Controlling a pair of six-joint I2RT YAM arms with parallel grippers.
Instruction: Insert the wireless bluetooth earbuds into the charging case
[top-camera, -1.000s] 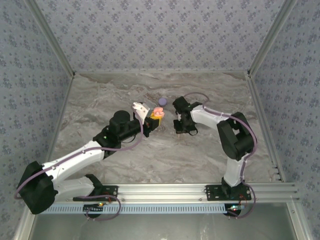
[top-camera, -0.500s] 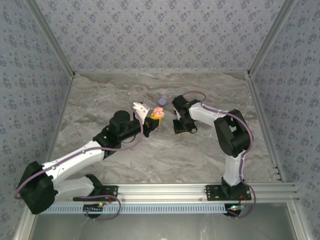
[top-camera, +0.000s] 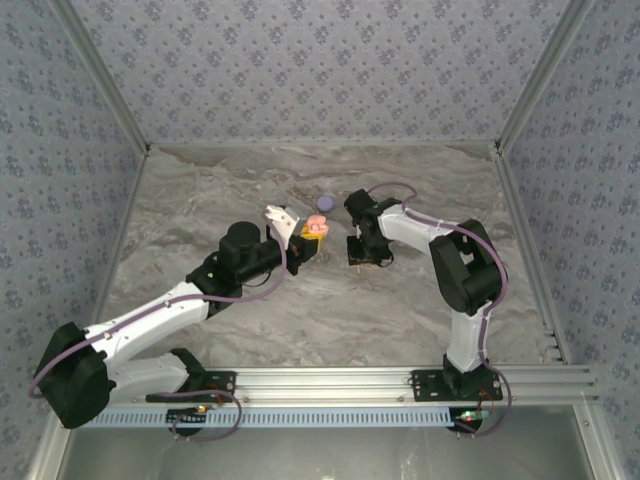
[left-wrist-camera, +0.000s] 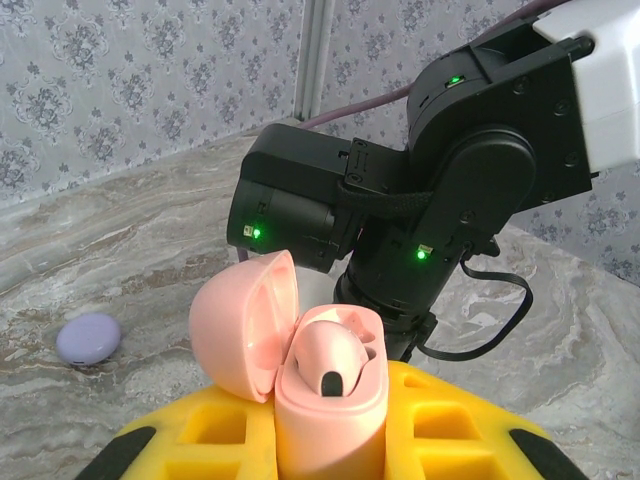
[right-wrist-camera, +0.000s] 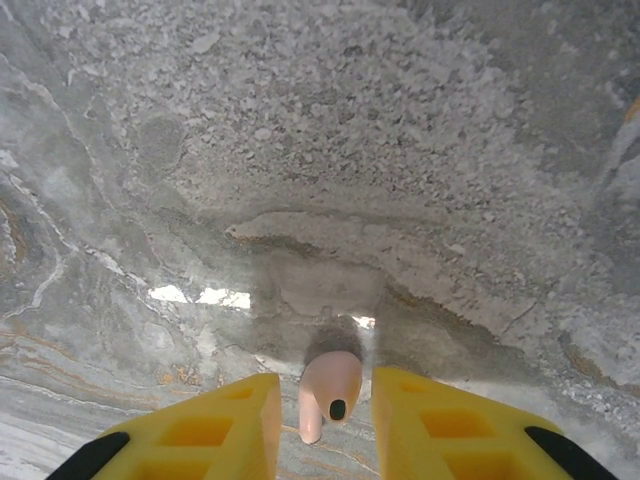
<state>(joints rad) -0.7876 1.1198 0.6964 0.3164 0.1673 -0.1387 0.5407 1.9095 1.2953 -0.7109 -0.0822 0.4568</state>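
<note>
one pink earbud (right-wrist-camera: 333, 388) lies on the table (right-wrist-camera: 300, 150) between the slightly parted fingers (right-wrist-camera: 215, 435) of my right gripper (right-wrist-camera: 325, 392); my left gripper (left-wrist-camera: 335, 425) clamps the open charging case (left-wrist-camera: 330, 385).

You have the charging case (left-wrist-camera: 330, 405) upright between the fingers of the left gripper (top-camera: 311, 236), over the table (top-camera: 300, 320) near its middle. In the left wrist view its lid (left-wrist-camera: 245, 320) is tipped open to the left, with one earbud (left-wrist-camera: 330, 362) seated inside. Just right of it the right gripper (top-camera: 362, 256) points down at the table, and a second earbud (right-wrist-camera: 328, 388) lies on the surface in the gap between its parted fingers. Behind and between the two grippers a closed case (top-camera: 323, 203) rests on the table, apart from both
</note>
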